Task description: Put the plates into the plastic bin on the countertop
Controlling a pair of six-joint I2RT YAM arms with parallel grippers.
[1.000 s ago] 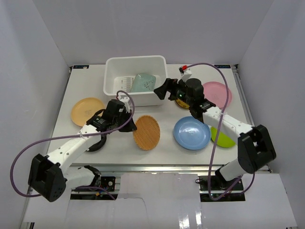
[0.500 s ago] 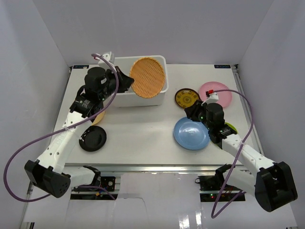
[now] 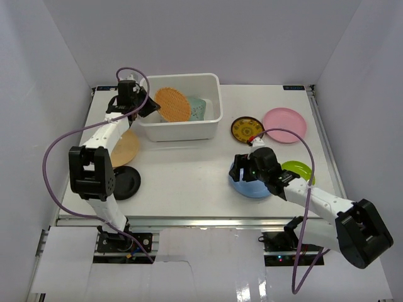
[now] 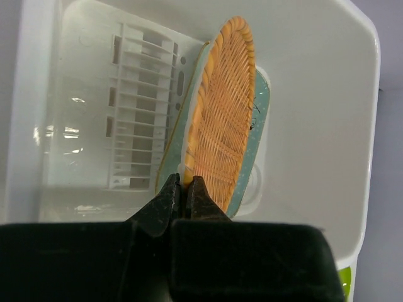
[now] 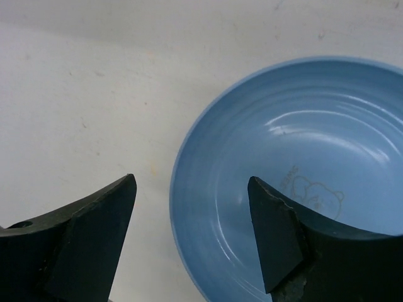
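The countertop [image 3: 189, 167] carries the plastic bin [image 3: 180, 131] and plates [image 3: 284, 121].

The woven plate [image 4: 220, 119] hides most of the pale green plate [image 4: 259, 129] set behind it

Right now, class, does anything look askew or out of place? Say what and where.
The woven plate stands on edge inside the plastic bin, tilted alongside the pale green plate, its rim pinched by the left gripper. Nothing looks spilled.

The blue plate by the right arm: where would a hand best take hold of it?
Take the blue plate by its raised rim, from above, one finger inside, one outside. It lies flat, open side up, too wide to span; the right hand hangs open over that edge.
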